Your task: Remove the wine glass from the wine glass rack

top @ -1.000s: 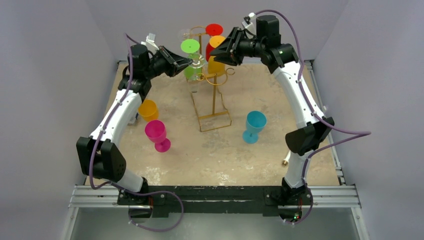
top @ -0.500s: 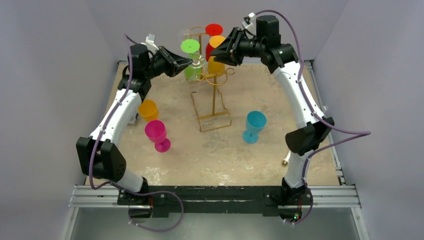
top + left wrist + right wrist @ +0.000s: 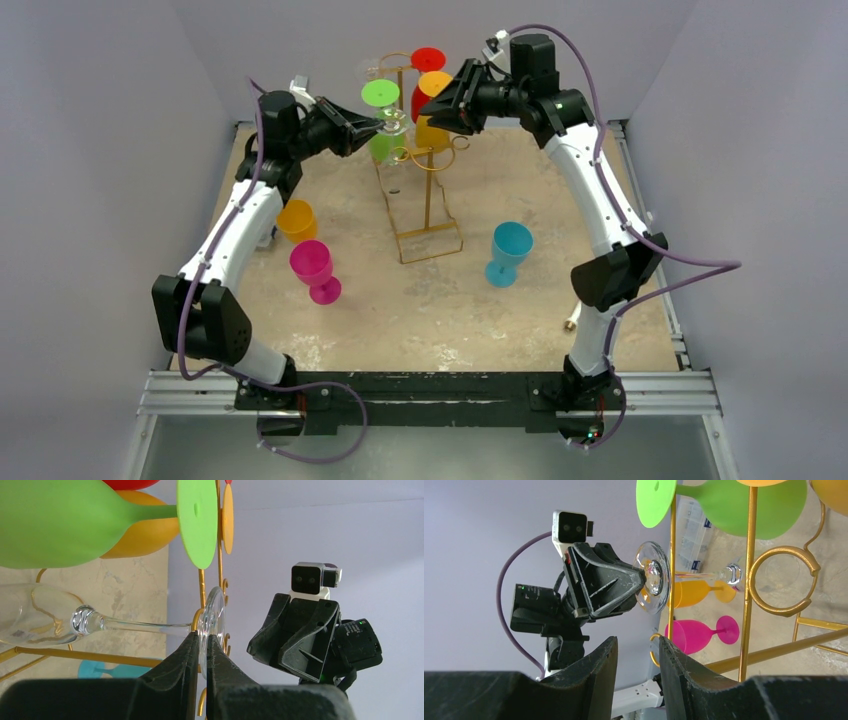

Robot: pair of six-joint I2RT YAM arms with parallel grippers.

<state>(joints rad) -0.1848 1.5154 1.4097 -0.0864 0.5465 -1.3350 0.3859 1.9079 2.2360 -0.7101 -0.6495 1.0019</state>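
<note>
The clear wine glass (image 3: pixel 82 620) is see-through all over, with a long thin stem, a small knob where the stem meets the bowl, and a flat round foot. It hangs upside down on the left side of the wine glass rack (image 3: pixel 750 555), foot up near the top of the gold post and bowl below, beside one of the curled hook arms. The left claw (image 3: pixel 201 637) is clamped on the rim of that foot, its two black fingers pressed together with only the thin glass disc between them.

Five glasses can be counted on the rack. One is the clear one. Next to it is a green glass (image 3: pixel 50 525), whose foot is level with the clear foot. A red glass (image 3: pixel 428 59) and an orange glass on the rack (image 3: pixel 432 130) hang on the right side.

The right claw (image 3: pixel 638 642) hovers at the right of the rack, close to the red and orange glasses. Its fingers are apart with nothing between them.

Three more glasses stand upright on the tabletop (image 3: pixel 450 310). An orange glass on the tabletop (image 3: pixel 297 218) and a magenta glass (image 3: pixel 313 268) are to the left of the rack's base. A teal glass (image 3: pixel 510 250) stands to its right.
</note>
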